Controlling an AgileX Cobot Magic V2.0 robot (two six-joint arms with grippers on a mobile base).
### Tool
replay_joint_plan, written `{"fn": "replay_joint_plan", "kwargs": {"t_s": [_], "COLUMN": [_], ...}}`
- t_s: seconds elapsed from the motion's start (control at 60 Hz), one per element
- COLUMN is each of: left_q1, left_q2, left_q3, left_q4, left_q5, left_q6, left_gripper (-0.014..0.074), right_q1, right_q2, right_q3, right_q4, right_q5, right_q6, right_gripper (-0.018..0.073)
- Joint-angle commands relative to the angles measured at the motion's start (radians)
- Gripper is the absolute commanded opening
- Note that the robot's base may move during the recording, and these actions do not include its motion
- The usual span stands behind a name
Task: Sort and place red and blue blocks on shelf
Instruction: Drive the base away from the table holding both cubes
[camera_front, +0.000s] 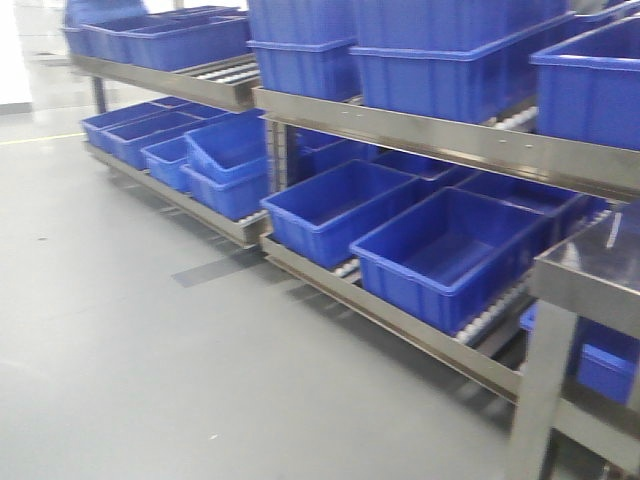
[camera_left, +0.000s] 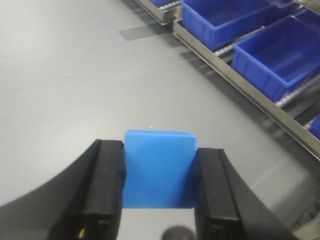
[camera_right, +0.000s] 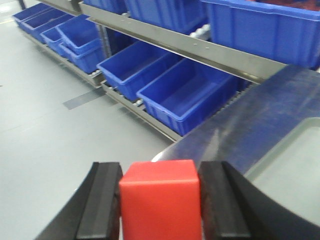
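My left gripper (camera_left: 159, 175) is shut on the light blue block (camera_left: 159, 167), held above the grey floor with the black fingers (camera_left: 107, 185) pressing both its sides. In the right wrist view the right gripper (camera_right: 160, 200) is shut on the red block (camera_right: 160, 197), over the corner of the steel tabletop (camera_right: 255, 125). The shelf (camera_front: 440, 135) runs along the back and right in the front view, with brushed-metal rails and roller tracks on two levels. Neither arm shows in the front view.
Big dark-blue bins (camera_front: 445, 250) fill both shelf levels; two open ones (camera_right: 185, 95) lie on the lower rollers near the right gripper. A shallow grey tray (camera_right: 295, 155) sits on the tabletop. The table's steel leg (camera_front: 540, 400) stands at the right. Grey floor (camera_front: 150, 340) spreads left.
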Motion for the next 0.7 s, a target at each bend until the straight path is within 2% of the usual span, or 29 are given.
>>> {"fn": "replay_joint_plan", "kwargs": {"t_s": [0.0, 0.684], "left_q1": [0.003, 0.003], "left_q2": [0.008, 0.008], "left_q3": [-0.029, -0.029], "left_q4": [0.010, 0.010], "left_q5": [-0.077, -0.077], "left_q6": [-0.006, -0.006], "left_gripper": [0.0122, 0.0122], "right_q1": [-0.008, -0.008], "right_q2": [0.001, 0.001], "right_q3": [-0.030, -0.030], "right_q4": [-0.007, -0.007], "right_q5": [-0.090, -0.090], "right_q6": [-0.007, -0.007], "right_gripper": [0.0055, 0.0055]}}
